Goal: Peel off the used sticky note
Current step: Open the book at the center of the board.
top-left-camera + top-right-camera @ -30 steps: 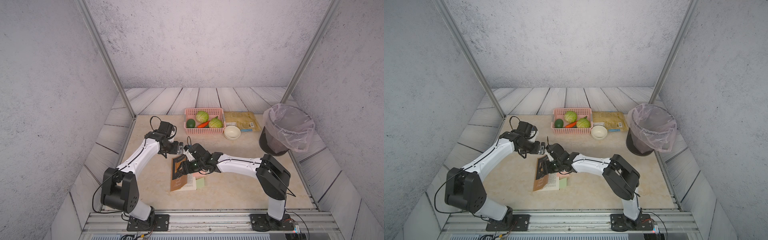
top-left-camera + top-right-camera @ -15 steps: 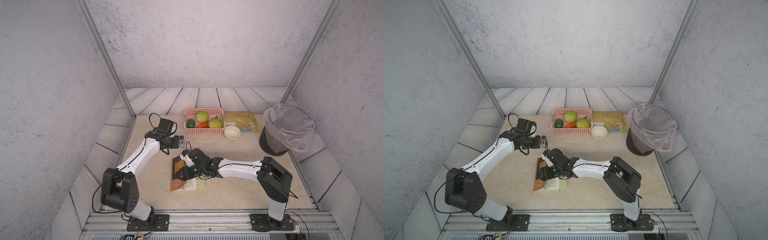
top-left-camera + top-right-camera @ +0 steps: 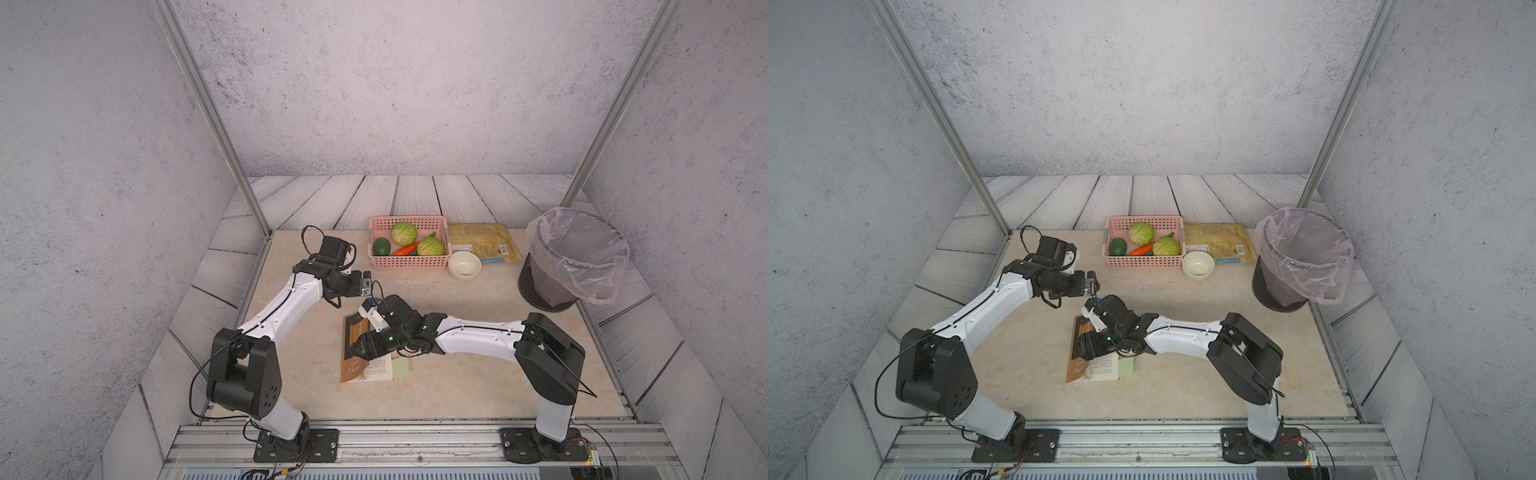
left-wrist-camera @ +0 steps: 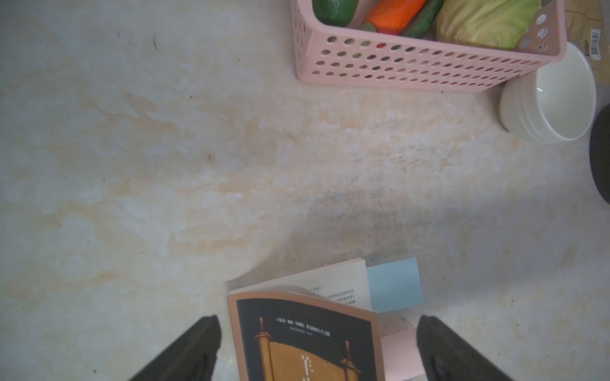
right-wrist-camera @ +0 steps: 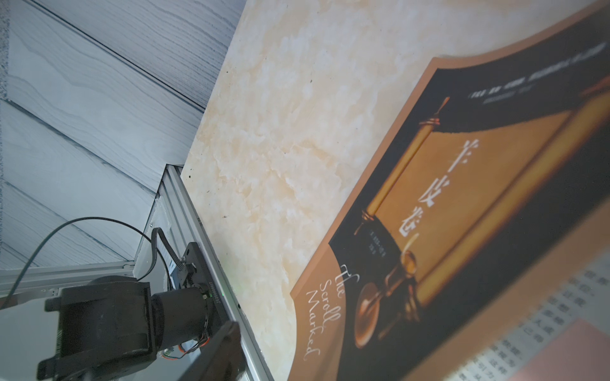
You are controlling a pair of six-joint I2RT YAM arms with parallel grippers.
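Left gripper jaws spread wide, empty, over the book corner, right gripper low over its cover, jaws mostly hidden, grip unclear, pink sticky note poking from the pages, partly cut off

a: left arm bent at the elbow, reaching forward, left gripper pointing down with jaws wide apart.
b: yep. right arm stretched low across the middle, right gripper angled down, grip unclear tbh.
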